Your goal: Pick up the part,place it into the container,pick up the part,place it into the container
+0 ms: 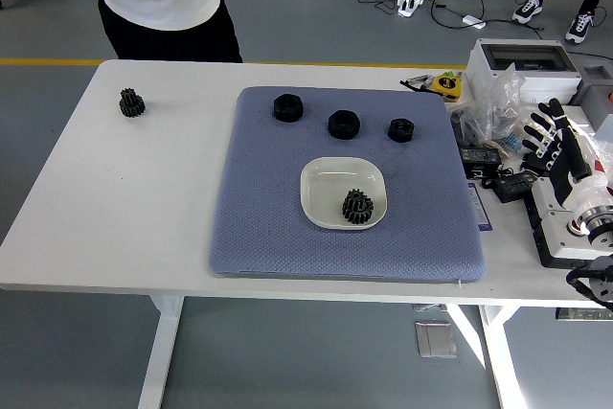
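We see a white table (144, 208) on a grey floor, a blue mat (268, 208) upon it. One gear (357, 206) sits in the white dish (330, 184); another gear (131, 102) lies far left. Our right hand (556, 136) hovers at the table's right edge, fingers spread, holding nothing.

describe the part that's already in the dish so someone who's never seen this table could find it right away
Start at the blue-grey mat in the middle of the white table, then find the pale square dish on it. The black gear sits in the dish's near right corner. Unlike the three nuts in the row behind, it has teeth and is in the dish.
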